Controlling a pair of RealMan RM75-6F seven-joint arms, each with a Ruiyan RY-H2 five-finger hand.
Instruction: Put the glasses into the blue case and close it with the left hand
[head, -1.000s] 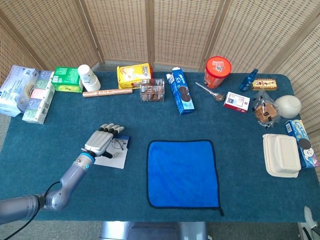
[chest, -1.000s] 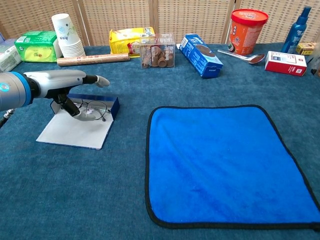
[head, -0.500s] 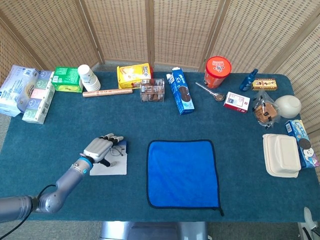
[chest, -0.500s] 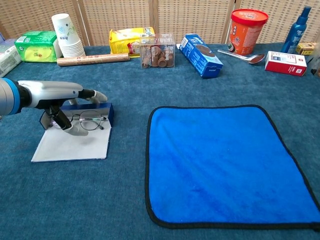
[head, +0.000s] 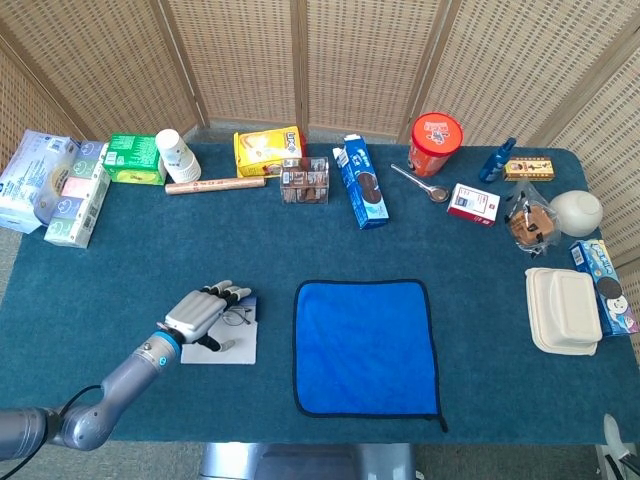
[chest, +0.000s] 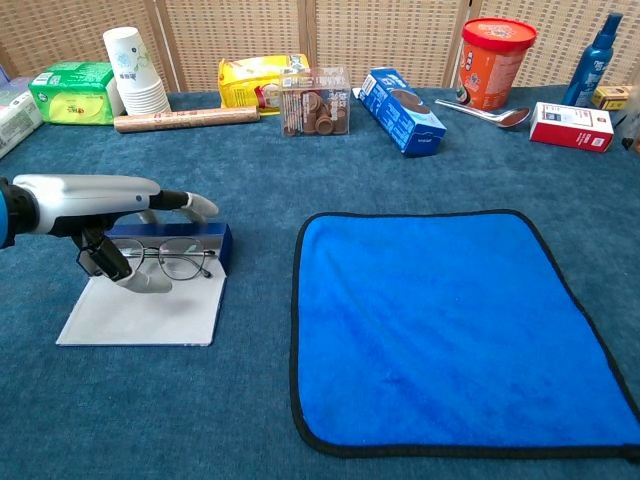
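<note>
The blue case (chest: 172, 239) lies open left of the cloth, its white inner flap (chest: 140, 312) flat on the table and its blue wall standing at the far edge. The thin-framed glasses (chest: 176, 258) stand just in front of that wall, over the flap; in the head view the glasses (head: 237, 317) show beside the fingertips. My left hand (chest: 95, 200) reaches in from the left, fingers stretched flat over the blue wall and thumb down at the left end of the frame, not pinching it. In the head view the left hand (head: 200, 312) covers much of the case (head: 222, 346). My right hand shows at the bottom right corner of the head view.
A blue cloth (head: 365, 345) lies spread right of the case. Along the back stand paper cups (head: 175, 153), a yellow packet (head: 267, 150), a biscuit box (head: 361, 183) and a red tub (head: 435, 143). White containers (head: 563, 310) sit at the right edge.
My left hand has drawn back toward the table's front edge. The case and glasses slid and turned with it, and the glasses now stand more upright against the blue wall.
</note>
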